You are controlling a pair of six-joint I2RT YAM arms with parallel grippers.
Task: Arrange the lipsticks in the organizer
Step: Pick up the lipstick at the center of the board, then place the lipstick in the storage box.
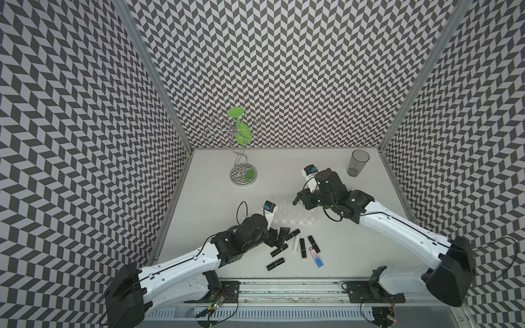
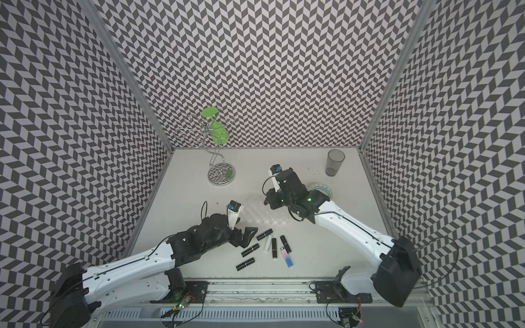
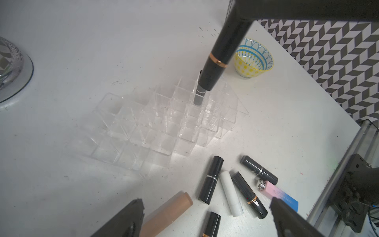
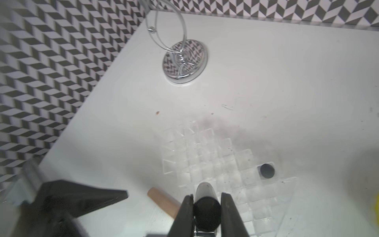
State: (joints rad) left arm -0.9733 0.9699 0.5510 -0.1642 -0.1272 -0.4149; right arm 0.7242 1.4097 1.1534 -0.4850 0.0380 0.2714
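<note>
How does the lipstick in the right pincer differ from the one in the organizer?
The held lipstick is glossy black, gold-banded; the slotted lipstick looks greyer, silver-banded. The held lipstick hangs tilted in the right pincer; the slotted lipstick stands upright in the organizer. Both are dark tubes.

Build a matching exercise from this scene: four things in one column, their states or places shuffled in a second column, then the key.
Column A
1. right gripper
2. left gripper
3. grey lipstick
4. tan lipstick

Column B
a. open, holding nothing
b. lying on the table
c. shut on a black lipstick
d. upright in a compartment of the organizer

Pairs: 1-c, 2-a, 3-d, 4-b
</note>
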